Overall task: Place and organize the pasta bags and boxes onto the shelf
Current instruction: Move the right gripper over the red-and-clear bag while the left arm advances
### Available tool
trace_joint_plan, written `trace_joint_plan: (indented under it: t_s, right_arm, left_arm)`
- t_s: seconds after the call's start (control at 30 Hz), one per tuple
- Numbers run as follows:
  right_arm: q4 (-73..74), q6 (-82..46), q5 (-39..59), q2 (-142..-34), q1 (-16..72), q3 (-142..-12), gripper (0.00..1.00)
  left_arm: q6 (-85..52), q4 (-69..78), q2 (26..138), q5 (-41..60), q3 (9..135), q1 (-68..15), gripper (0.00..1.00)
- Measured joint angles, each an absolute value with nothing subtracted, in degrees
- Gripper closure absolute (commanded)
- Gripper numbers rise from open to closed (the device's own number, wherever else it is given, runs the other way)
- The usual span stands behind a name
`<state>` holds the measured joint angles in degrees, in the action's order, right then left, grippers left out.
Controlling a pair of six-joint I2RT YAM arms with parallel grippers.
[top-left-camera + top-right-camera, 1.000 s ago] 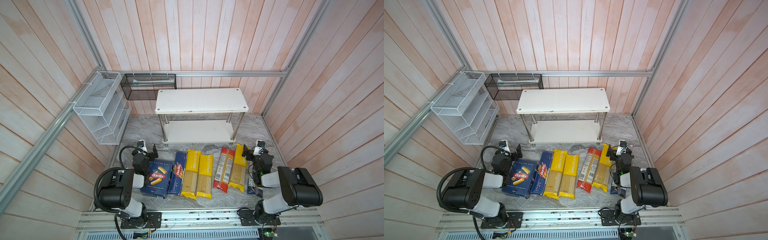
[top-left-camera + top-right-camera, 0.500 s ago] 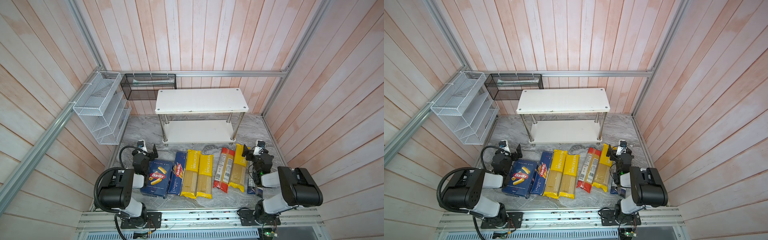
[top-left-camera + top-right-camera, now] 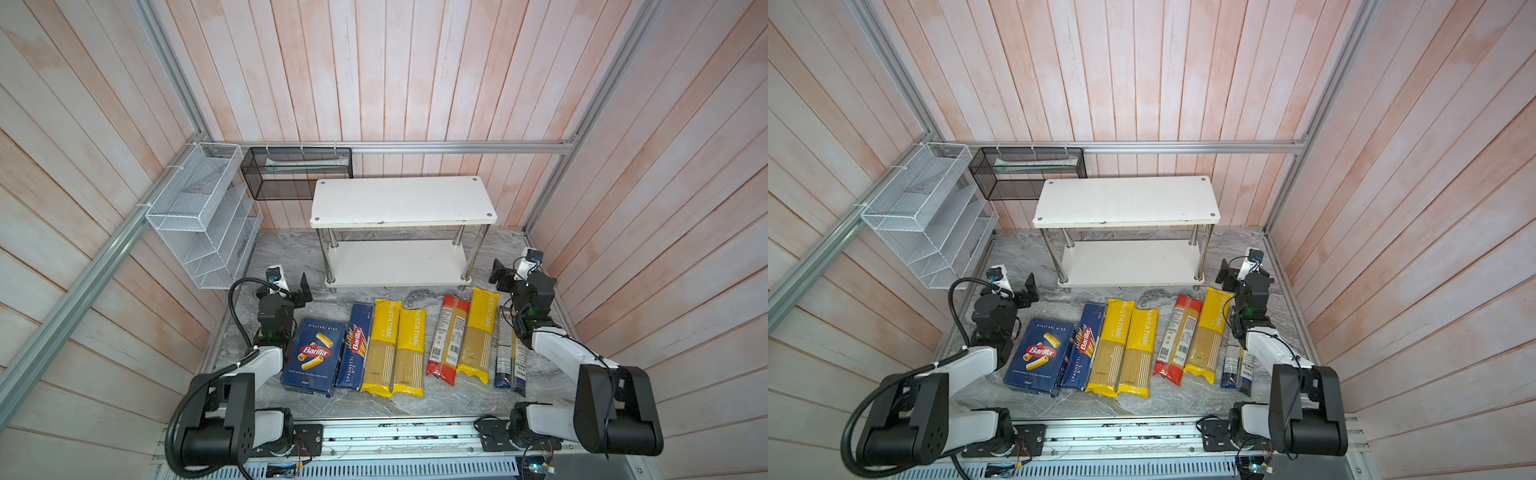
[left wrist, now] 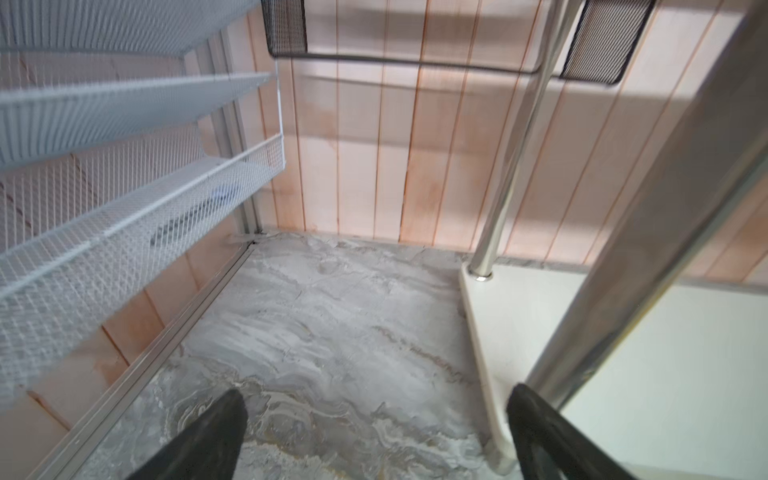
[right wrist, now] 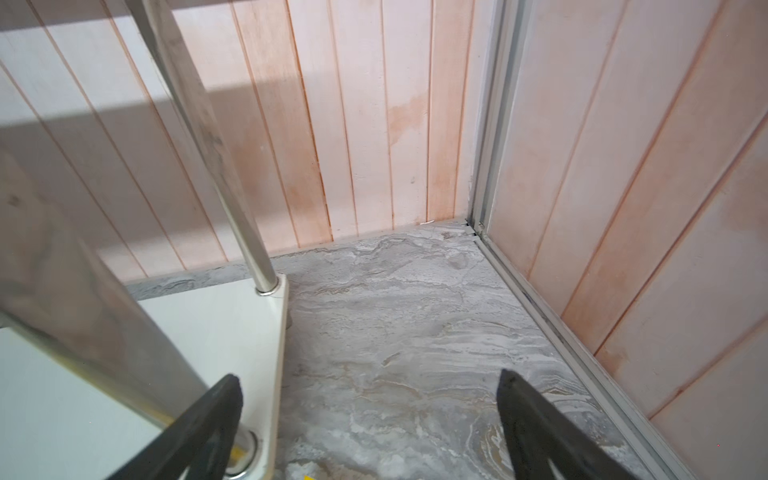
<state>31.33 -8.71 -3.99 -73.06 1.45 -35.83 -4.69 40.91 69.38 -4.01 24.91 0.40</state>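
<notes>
- With the robot at 6 o'clock in both top views, seven pasta packs lie flat in a row on the marble tabletop (image 3: 436, 401).
- From 7 to 5 o'clock the row runs: rigatoni box (image 3: 313, 355), spaghetti box (image 3: 355, 347) touching it, two yellow bags (image 3: 382, 345), the red-ended bag (image 3: 446, 338), a third yellow bag just beside it, then the dark-blue-ended bag (image 3: 509, 357), partly under the right arm.
- At 9 o'clock, just past the rigatoni box, the left gripper (image 4: 378, 399) is spread wide and empty.
- At 3 o'clock the right gripper (image 5: 369, 376) is also wide and empty. Both point toward the back wall.
- At 12 o'clock stands the shelf (image 3: 399, 199), with both white boards bare.
- A white wire rack (image 3: 199, 216) hangs at 10 o'clock and a black mesh basket (image 3: 295, 172) at 11.
- The task looks to be at its start, with the first pick not yet begun. Next, a gripper likely needs to tip down over a nearby pack, straddle its narrow width and close.
</notes>
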Motion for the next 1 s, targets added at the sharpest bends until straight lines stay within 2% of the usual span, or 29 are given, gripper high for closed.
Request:
trace_joint_plan:
  t_s: [0.17,0.3,0.47,0.7,1.0]
  right_arm:
    - [12.47,-12.60,-6.28,-70.17,12.49,-41.67,0.06]
    - [-0.56,-17.50,-8.97,-68.36,20.08,-41.60,0.06]
    - [-12.51,-22.94,-9.56,-67.90,24.23,-41.69,0.07]
    - [-22.20,-30.26,-9.17,-67.92,29.23,-41.28,0.08]
    - [-24.64,-37.60,-9.17,-71.18,34.35,-38.92,0.08]
  left_arm:
    - [-9.39,27.68,58.46,2.35,33.01,-1.39,0.00]
    - [-12.34,20.47,56.40,5.37,34.02,-9.32,0.00]
    - [-14.55,15.64,56.42,6.26,29.85,-17.93,0.00]
    - [-16.78,17.63,56.38,8.36,23.66,-18.57,0.00]
    - [-17.04,20.25,57.23,8.95,21.85,-18.76,0.00]
